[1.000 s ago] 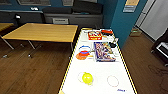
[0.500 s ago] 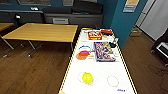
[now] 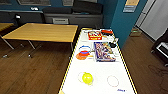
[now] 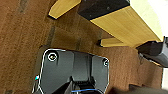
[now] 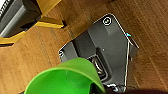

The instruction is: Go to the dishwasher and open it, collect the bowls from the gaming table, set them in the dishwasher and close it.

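The gaming table (image 3: 100,72), long and white-topped with a yellowish edge, runs away from me in the head view. On its left side sits a stack of bowls (image 3: 83,53) in orange and red. Nearer to me on the table lies a yellow-green bowl (image 3: 87,78). In the right wrist view a bright green bowl (image 5: 65,80) hangs close to the camera above the wooden floor, with my right gripper (image 5: 100,86) shut on its rim. My left gripper (image 4: 77,87) hovers over brown floor beside the table's wooden foot (image 4: 112,42). The dishwasher is out of view.
Colourful game boxes (image 3: 103,51) and a red box (image 3: 94,35) lie on the far half of the table, and a pale ring-shaped dish (image 3: 112,81) lies near me. A wooden table (image 3: 42,32) stands to the left, a teal wall (image 3: 122,20) and a dark chair (image 3: 161,47) to the right.
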